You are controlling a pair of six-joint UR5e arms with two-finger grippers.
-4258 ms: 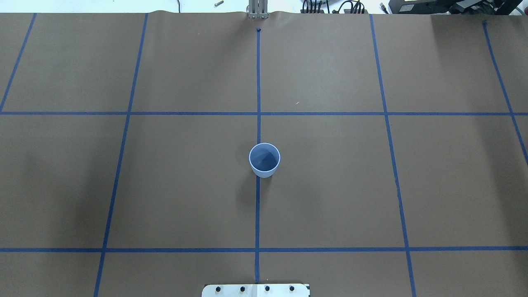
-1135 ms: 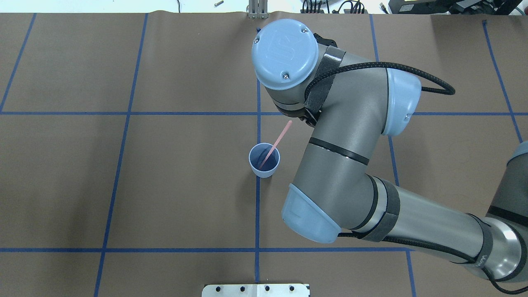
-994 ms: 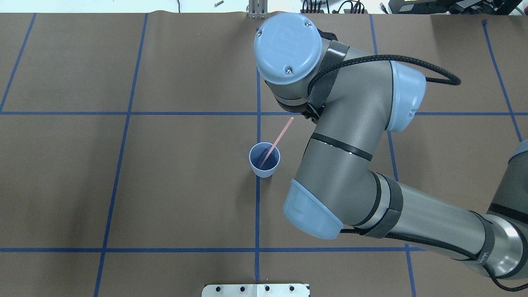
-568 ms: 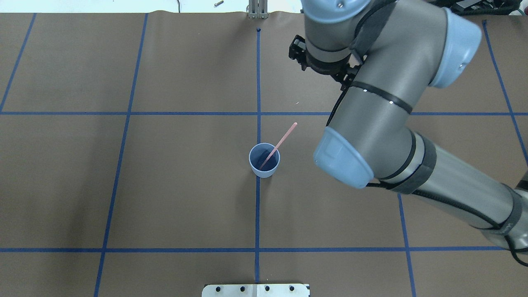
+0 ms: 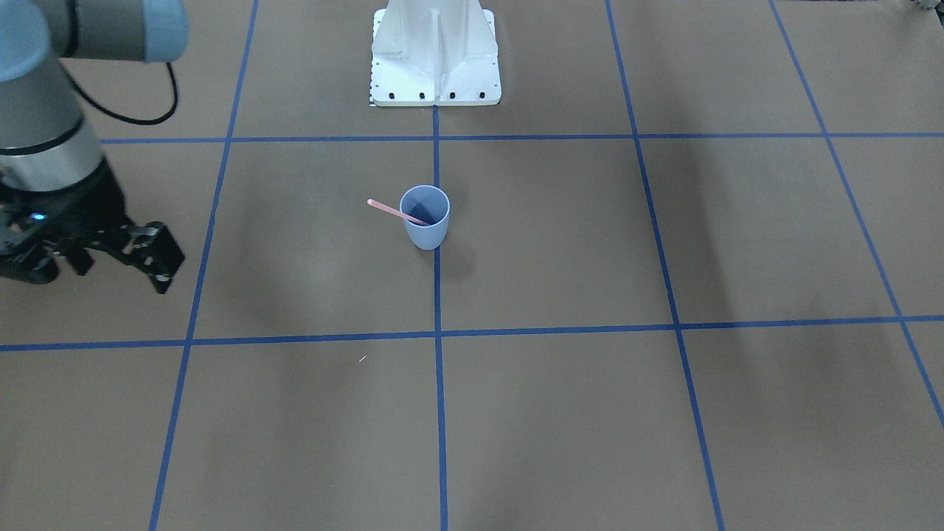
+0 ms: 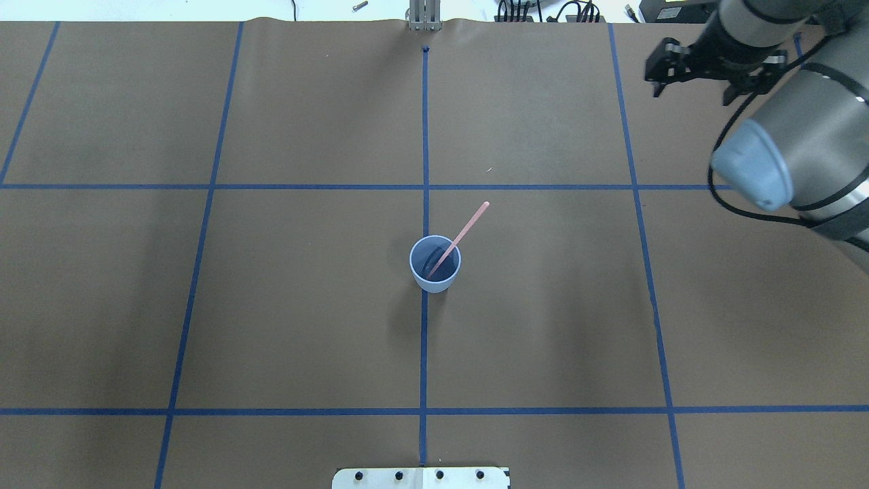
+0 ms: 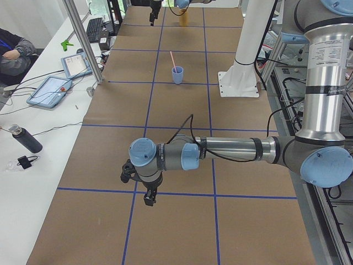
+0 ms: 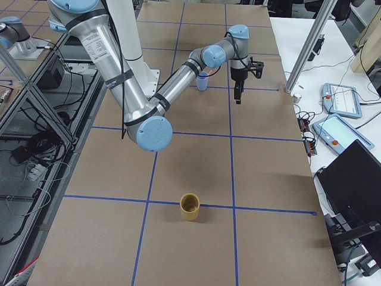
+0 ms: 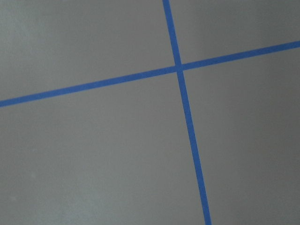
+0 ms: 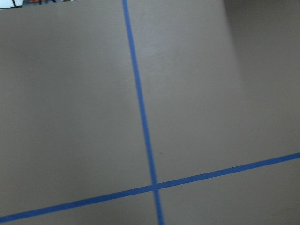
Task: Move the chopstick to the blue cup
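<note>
Although the slim pink chopstick [image 6: 461,236] stands tip-down inside the tapered pale-blue cup [image 6: 435,285], it leans far over the cup's rim. Its overhang or a knock could tip the light cup on the brown paper-covered desk [image 6: 305,305]. Well apart from the cup, the right end effector [image 6: 694,88] is spread wide and empty. The left end effector [image 7: 144,190] is spread wide too.
</note>
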